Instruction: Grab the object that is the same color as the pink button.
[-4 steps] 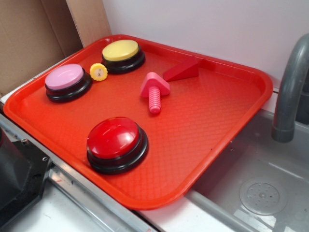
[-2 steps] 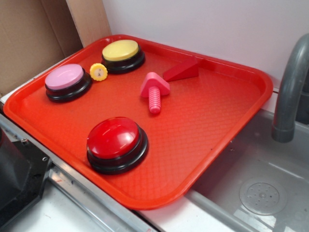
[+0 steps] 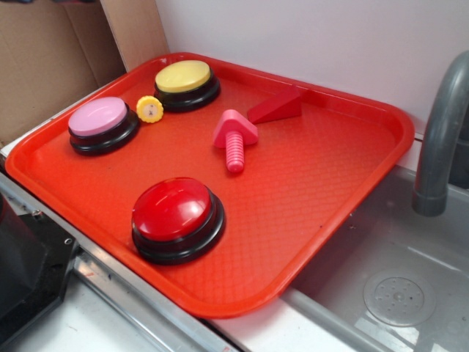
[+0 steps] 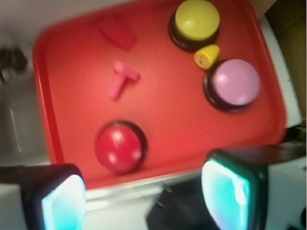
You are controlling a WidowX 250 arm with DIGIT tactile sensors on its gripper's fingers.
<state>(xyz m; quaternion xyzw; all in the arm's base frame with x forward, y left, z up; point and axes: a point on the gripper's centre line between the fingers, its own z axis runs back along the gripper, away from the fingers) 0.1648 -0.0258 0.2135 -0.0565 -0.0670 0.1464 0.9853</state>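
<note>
The pink toy bolt [image 3: 234,137] with a triangular head lies on its side near the middle of the red tray [image 3: 330,191]; the wrist view shows the bolt [image 4: 121,79] too. The pink button [image 3: 99,122] with its black base sits at the tray's left side, and appears as the pink button [image 4: 235,84] on the right in the wrist view. My gripper [image 4: 144,196] hangs high above the tray's near edge, open, with nothing between its two teal pads. The gripper is out of the exterior view.
A yellow button [image 3: 185,82], a small yellow gear piece [image 3: 149,109], a red wedge block [image 3: 277,107] and a red button [image 3: 176,216] share the tray. A grey faucet [image 3: 440,139] and sink basin [image 3: 396,293] lie to the right. Cardboard [image 3: 51,59] stands behind left.
</note>
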